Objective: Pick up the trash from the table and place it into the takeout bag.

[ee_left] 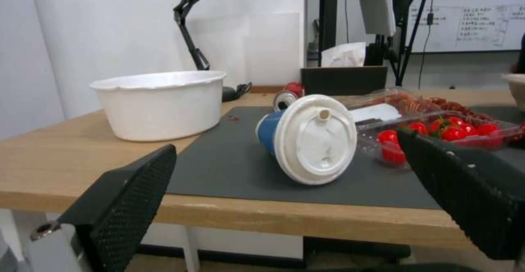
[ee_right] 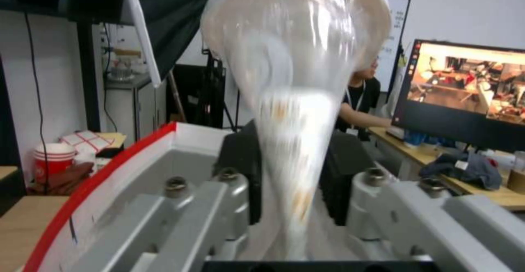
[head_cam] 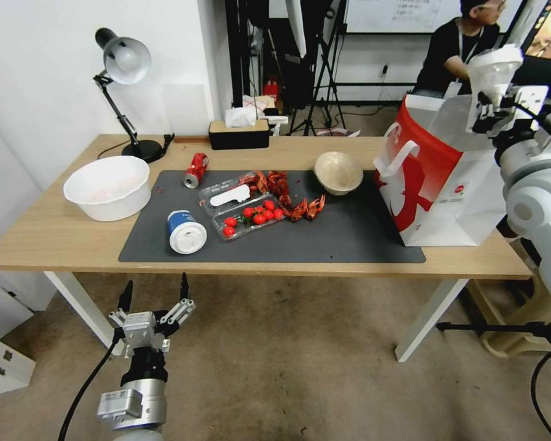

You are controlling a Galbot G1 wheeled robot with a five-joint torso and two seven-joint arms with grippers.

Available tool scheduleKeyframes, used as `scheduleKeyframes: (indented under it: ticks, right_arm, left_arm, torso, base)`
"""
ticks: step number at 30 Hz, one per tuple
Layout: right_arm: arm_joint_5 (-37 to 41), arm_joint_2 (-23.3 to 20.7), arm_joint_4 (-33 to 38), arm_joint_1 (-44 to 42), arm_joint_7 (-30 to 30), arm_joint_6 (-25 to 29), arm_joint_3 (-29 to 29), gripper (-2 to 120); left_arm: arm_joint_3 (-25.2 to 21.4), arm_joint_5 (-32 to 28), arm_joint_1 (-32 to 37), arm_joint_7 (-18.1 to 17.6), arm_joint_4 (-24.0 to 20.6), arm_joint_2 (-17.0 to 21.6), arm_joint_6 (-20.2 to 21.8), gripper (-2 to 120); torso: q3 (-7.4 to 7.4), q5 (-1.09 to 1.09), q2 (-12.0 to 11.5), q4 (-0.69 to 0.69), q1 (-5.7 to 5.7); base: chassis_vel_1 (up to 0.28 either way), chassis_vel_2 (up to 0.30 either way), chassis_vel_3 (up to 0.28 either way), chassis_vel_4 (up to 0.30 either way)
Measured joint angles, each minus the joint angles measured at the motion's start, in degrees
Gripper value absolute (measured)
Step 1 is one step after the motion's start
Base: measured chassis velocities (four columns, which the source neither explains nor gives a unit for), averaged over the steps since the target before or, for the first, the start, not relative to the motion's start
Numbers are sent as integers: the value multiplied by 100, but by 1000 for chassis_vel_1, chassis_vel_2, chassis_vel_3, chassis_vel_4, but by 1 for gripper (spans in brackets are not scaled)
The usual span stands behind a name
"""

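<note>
Table [head_cam: 55, 239] front edge bare, left gripper [head_cam: 155, 294] spread below, right gripper [head_cam: 490, 113] pinching plastic cup [head_cam: 494, 67]

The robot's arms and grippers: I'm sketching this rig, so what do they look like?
The left gripper has two slim black fingers with textured pads on silver linkages, above a black wrist and silver collar, with a black cable trailing beside it. The right gripper has black fingers on bolted grey linkages, ending a rounded white arm with black cables.
</note>
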Motion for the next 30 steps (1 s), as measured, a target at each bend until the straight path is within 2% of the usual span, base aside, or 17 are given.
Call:
scheduleKeyframes:
  ticks: [2, 3, 7, 8, 11, 14, 16, 17, 20, 30]
  right_arm:
    - [-4, 7, -4, -39, -7, -12, -18, 32]
    - [-4, 7, -4, -39, -7, -12, -18, 32]
    - [-25, 32, 54, -129, -16, -83, -45, 53]
    - [-25, 32, 54, -129, -16, -83, -45, 53]
    - [-33, 59, 77, -162, -16, -140, -55, 68]
    - [-36, 70, 85, -180, -16, -162, -57, 75]
    - [-40, 80, 109, -204, -21, -193, -61, 86]
    - [-40, 80, 109, -204, -21, -193, -61, 86]
    - [-48, 95, 158, -249, -38, -198, -68, 98]
    - [-50, 108, 464, -442, -53, -16, 57, 100]
  left_arm:
    - [0, -1, 0, 0, 0, 5, 1, 100]
    - [0, -1, 0, 0, 0, 5, 1, 100]
    - [-4, -2, 17, -2, -24, 19, 2, 100]
    - [-4, -2, 17, -2, -24, 19, 2, 100]
    - [-10, -2, 28, -4, -53, 22, 5, 100]
    - [-24, -2, 39, -5, -74, 23, 6, 100]
    - [-38, -2, 43, -6, -91, 23, 8, 100]
    - [-38, -2, 43, -6, -91, 23, 8, 100]
    - [-39, 2, 41, -6, -96, 10, 11, 100]
    - [-27, 24, 82, -6, -139, -16, 14, 100]
  torso:
    - [0, 0, 0, 0, 0]
    - [0, 0, 0, 0, 0]
    - [0, 0, 0, 0, 0]
    - [0, 0, 0, 0, 0]
    - [0, 0, 0, 0, 0]
    - [0, 0, 0, 0, 0]
    - [0, 0, 0, 0, 0]
    - [0, 0, 0, 0, 0]
    - [0, 0, 0, 0, 0]
    - [0, 0, 0, 0, 0]
  base:
    - [0, 0, 0, 0]
    - [0, 0, 0, 0]
    - [0, 0, 0, 0]
    - [0, 0, 0, 0]
    - [0, 0, 0, 0]
    - [0, 0, 0, 0]
    - [0, 0, 0, 0]
    - [0, 0, 0, 0]
    - [0, 0, 0, 0]
    - [0, 0, 0, 0]
